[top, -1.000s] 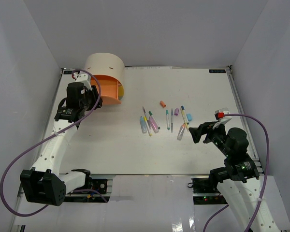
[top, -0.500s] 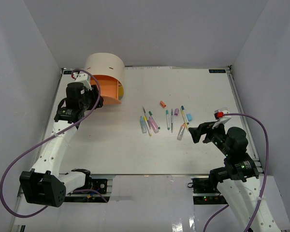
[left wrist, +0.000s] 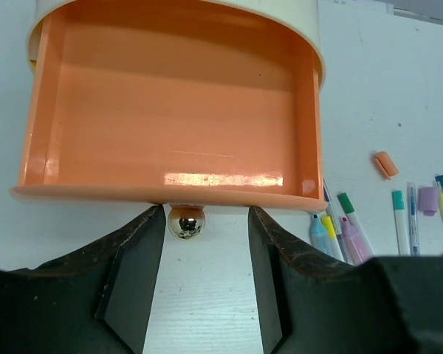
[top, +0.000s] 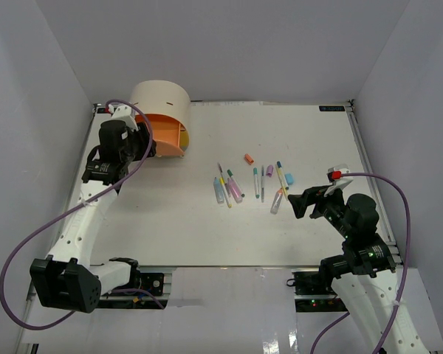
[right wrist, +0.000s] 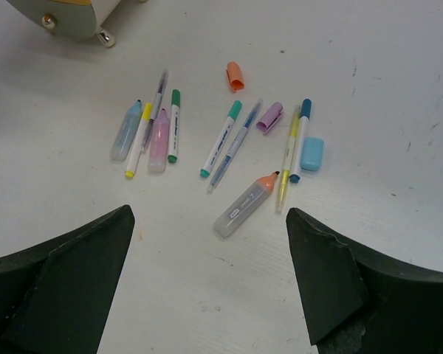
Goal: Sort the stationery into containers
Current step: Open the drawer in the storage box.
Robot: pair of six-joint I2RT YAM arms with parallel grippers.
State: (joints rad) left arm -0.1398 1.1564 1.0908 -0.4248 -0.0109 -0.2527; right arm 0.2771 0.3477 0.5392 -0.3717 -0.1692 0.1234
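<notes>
**Near zone.** The right claw (right wrist: 207,221) hangs over the table (top: 192,228) with its jaws wide and nothing in them. It sits just short of the stationery.

**Middle zone.** All the stationery lies loose on the table, none of it in a container.
- Nearest is a clear highlighter (right wrist: 245,206) with an orange neck.
- Beyond it lie thin pens in two loose groups, several touching or side by side. One group includes a pink marker (right wrist: 159,140).
- A blue cap (right wrist: 311,153), a purple cap (right wrist: 269,117) and an orange cap (right wrist: 235,75) lie among and past the pens.

**Handling judgement.**
- The items look light, rigid and smooth, and the round barrels are likely to roll or skid if nudged.
- Each pen is best taken across its barrel near mid-length. Outliers should go first, since neighbours in contact may lift or scatter together.
- The caps are best pinched across their short faces.

**Far zone.** The orange drawer (left wrist: 170,96) stands pulled out of the beige cabinet (top: 159,96) with nothing in it. The left claw (left wrist: 207,217) is partly spread, with a finger on each side of the knob (left wrist: 186,222) and a gap between each finger and the knob.
</notes>
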